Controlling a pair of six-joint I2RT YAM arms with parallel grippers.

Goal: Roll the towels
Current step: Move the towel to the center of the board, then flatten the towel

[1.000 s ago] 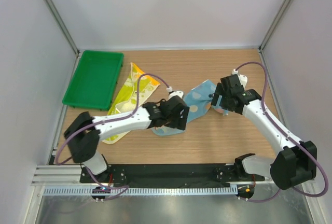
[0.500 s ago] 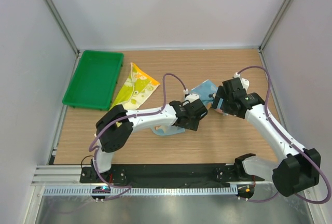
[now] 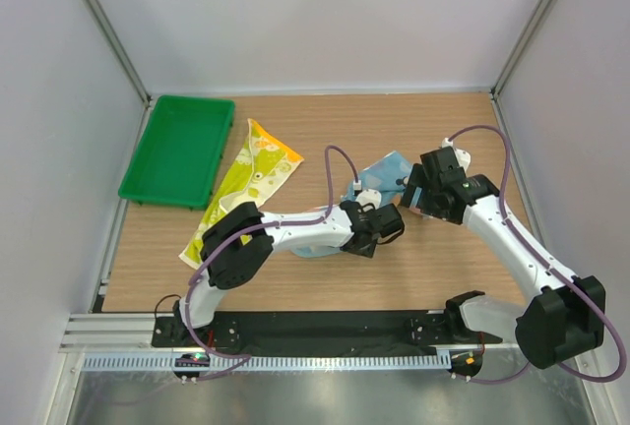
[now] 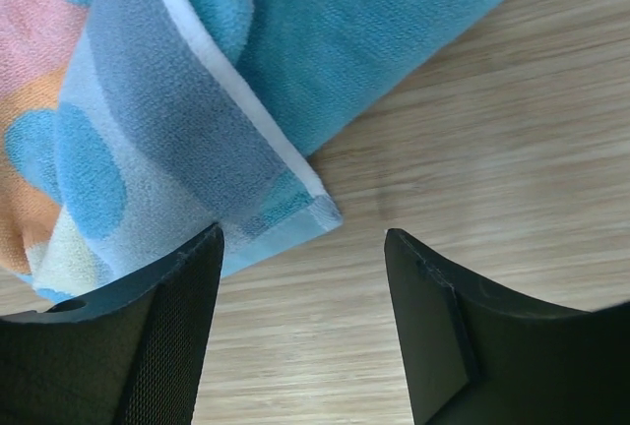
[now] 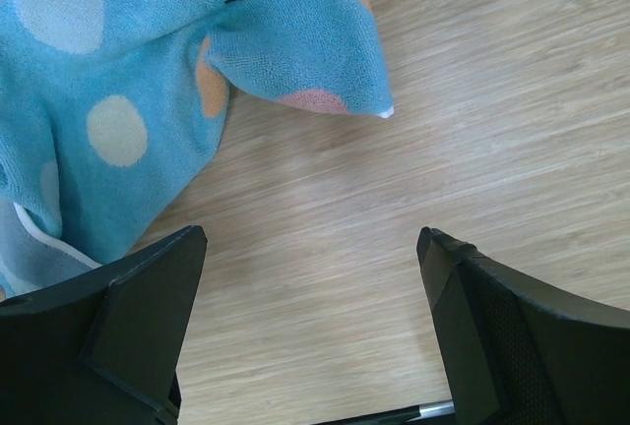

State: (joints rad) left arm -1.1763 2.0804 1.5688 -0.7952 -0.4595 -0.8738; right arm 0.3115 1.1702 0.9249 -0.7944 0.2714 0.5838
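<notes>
The light blue towel (image 3: 386, 168) lies crumpled near the middle of the wooden surface (image 3: 325, 120), between the two arms, and in the overhead view much of it is hidden: the left arm's wrist lies across its near edge and the right wrist covers its right side. The left end effector (image 3: 380, 227) sits low at the towel's near corner; its wrist camera shows the jaws moderately apart with nothing pinched, a white-hemmed corner of the towel (image 4: 197, 81) reaching towards the gap and bare wood under the right finger (image 4: 443, 327). Whether the left finger touches the cloth cannot quite be told, since its dark pad overlaps the hem. The right end effector (image 3: 417, 195) hovers by the towel's far-right side with its jaws spread wide and empty; in its own view the towel (image 5: 118, 100), with pale spots and a black cartoon patch, fills the upper left, and a folded flap ends in a point above open wood. The yellow-green towel (image 3: 246, 181) lies flat and stretched on a diagonal to the left, well apart from both end effectors, its far end near the green plastic tray (image 3: 177, 150) in the far-left corner. Purple cables (image 3: 335, 154) loop above both arms.
</notes>
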